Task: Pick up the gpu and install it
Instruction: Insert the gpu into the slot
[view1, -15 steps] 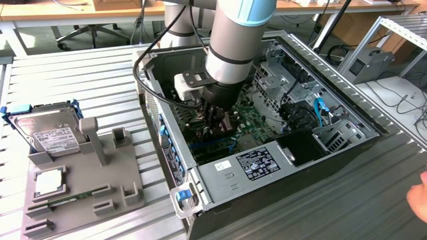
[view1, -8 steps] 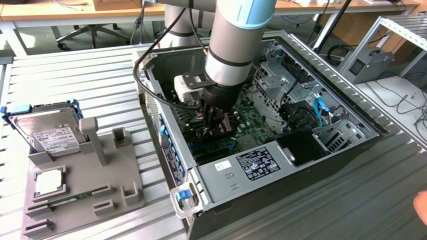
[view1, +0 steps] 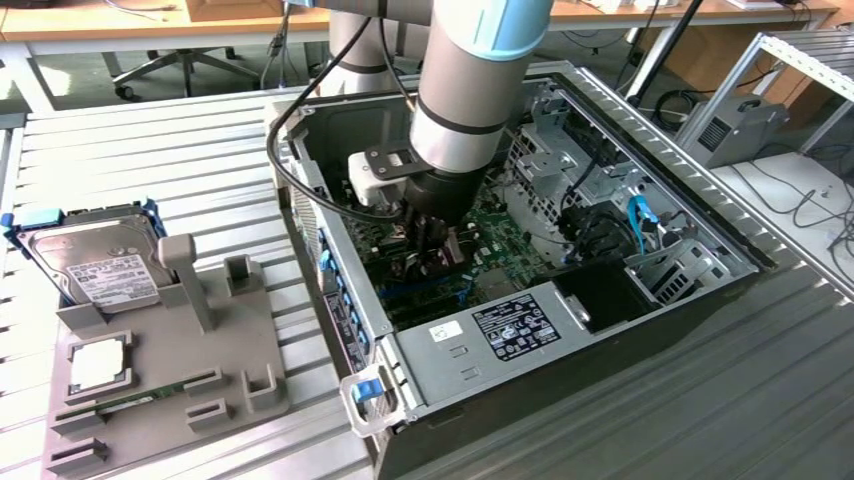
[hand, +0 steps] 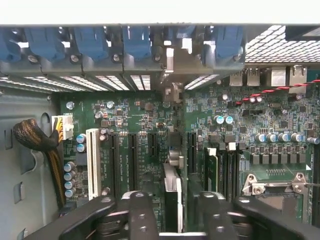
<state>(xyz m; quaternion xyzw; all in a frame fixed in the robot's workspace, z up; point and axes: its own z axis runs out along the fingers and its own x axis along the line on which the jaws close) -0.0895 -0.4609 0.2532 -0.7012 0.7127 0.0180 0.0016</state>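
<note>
Where the gpu (hand: 172, 192) stands edge-up on the motherboard (hand: 150, 115), gripper (hand: 175, 222) jaws apart (astride it).

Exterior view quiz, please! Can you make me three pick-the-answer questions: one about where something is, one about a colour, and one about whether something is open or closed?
1. Where is the pincer?
A) on the floor
B) inside the computer case, over the green board
C) above an office chair

2. What colour is the frame round the hard drive?
A) red
B) yellow
C) blue

3. The computer case is:
A) open, its inside showing
B) shut with a cover
C) wrapped in a box

Answers: B, the arm reaches down into the case; C, blue edges hug the silver drive; A, the board lies in plain sight.
</note>
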